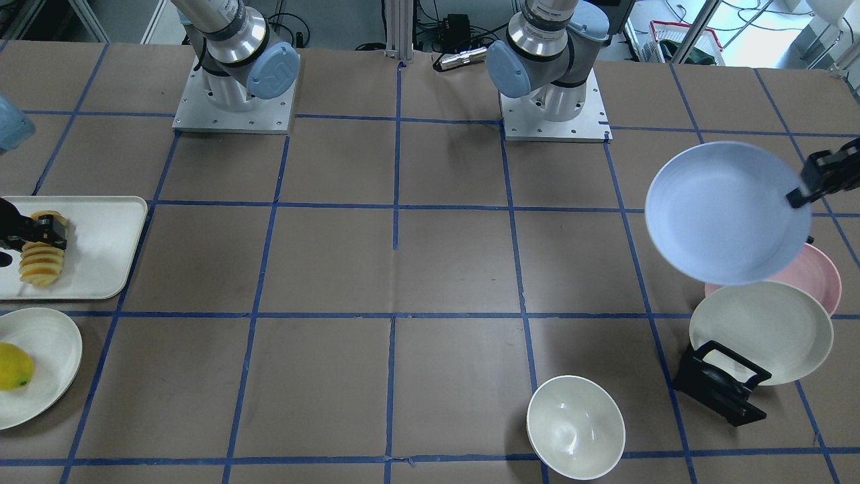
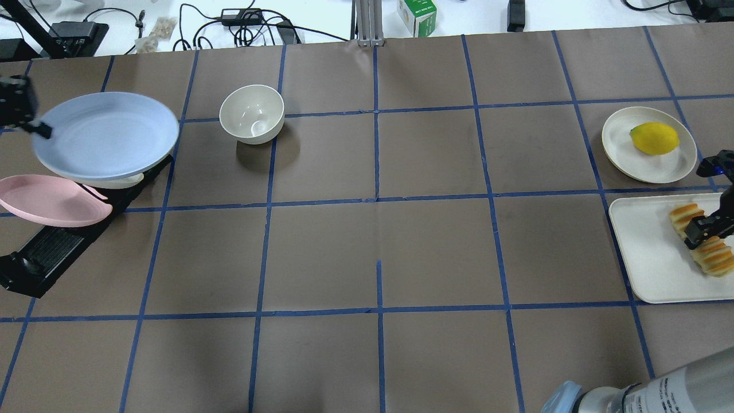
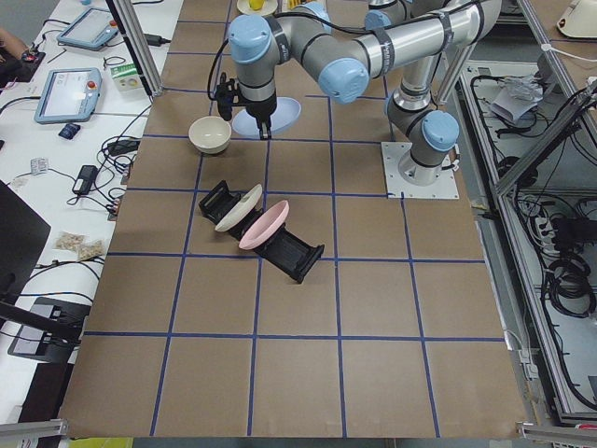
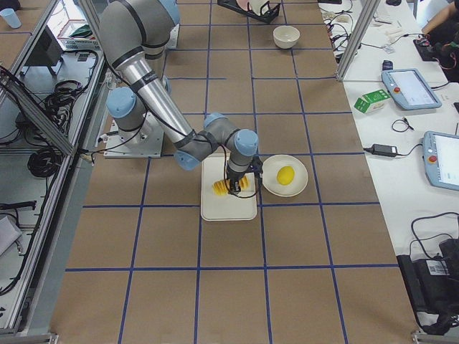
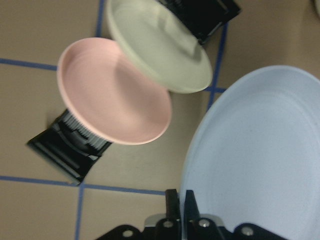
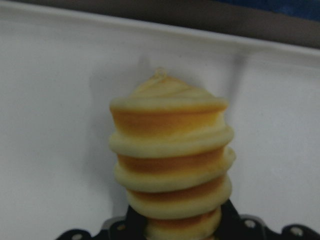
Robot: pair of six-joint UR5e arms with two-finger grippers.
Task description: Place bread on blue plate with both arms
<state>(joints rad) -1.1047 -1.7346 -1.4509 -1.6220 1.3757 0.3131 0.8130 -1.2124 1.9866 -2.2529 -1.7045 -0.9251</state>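
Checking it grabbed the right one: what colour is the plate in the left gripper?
Pale blue-lavender plate, clearest in the front-facing view.

The round pale blue plate (image 2: 106,135) hides most of the cream-white plate (image 2: 116,183) overhead; the ridged yellow-orange bread loaf (image 6: 170,155) covers the black right gripper's (image 2: 704,225) fingertips at the wrist.

Pale blue plate (image 1: 725,215), pink plate (image 1: 816,272), yellow-orange bread (image 1: 41,265), brown table (image 1: 443,269) with blue grid.
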